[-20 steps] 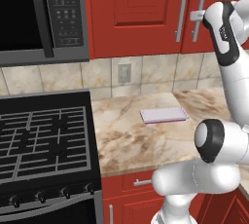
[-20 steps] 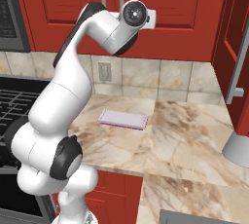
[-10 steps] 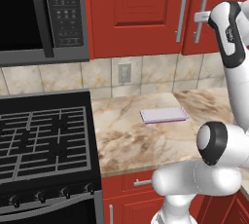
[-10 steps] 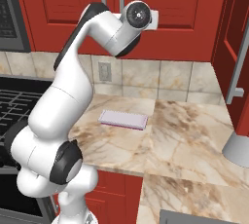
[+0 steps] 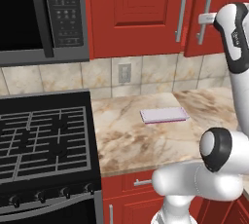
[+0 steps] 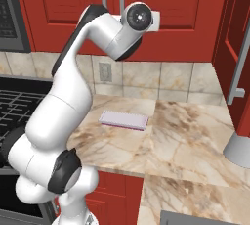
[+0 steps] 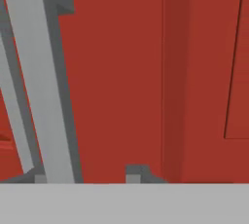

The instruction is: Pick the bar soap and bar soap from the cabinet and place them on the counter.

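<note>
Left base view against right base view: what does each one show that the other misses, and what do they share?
Left base view alone: the microwave's door and keypad and most of the stove's grates. Right base view alone: a tall red door with a long handle at the right, and a grey curved object on the counter's right end. Shared: cabinet doors with paired handles, wall outlet, lavender pad on the counter, and the arm reaching up to the handles.

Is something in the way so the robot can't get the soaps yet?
Yes. One red cabinet door is only just starting to open, so whatever is inside is hidden. The gripper is right up at a silver door handle, its fingers open. The counter has bare room beside the lavender pad.
</note>
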You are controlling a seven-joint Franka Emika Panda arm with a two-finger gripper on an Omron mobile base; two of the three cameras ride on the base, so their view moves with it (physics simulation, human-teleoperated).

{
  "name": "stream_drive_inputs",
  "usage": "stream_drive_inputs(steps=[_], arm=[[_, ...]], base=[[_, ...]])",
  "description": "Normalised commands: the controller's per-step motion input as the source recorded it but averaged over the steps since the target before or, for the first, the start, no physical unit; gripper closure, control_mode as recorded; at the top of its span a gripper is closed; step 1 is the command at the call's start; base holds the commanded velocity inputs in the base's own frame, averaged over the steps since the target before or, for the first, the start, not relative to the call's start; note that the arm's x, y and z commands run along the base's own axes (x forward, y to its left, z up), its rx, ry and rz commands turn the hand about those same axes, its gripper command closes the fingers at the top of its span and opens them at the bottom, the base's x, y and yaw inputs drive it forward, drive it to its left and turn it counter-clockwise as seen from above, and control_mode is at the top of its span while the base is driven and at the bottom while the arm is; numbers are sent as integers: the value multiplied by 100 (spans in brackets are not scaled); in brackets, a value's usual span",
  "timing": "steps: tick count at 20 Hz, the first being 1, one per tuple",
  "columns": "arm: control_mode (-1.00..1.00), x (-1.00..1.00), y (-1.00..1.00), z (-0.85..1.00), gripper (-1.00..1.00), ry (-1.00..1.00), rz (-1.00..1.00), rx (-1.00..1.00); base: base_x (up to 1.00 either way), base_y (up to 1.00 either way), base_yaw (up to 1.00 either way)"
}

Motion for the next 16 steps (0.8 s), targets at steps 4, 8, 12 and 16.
stream_drive_inputs(steps=[4, 8, 12, 16], arm=[[-100, -38, -93, 0, 100, 0, 0, 0], [-100, -40, -93, 0, 100, 0, 0, 0], [-100, -38, -93, 0, 100, 0, 0, 0], [-100, -39, -93, 0, 100, 0, 0, 0]], base=[[0, 0, 0], [0, 0, 0], [0, 0, 0], [0, 0, 0]])
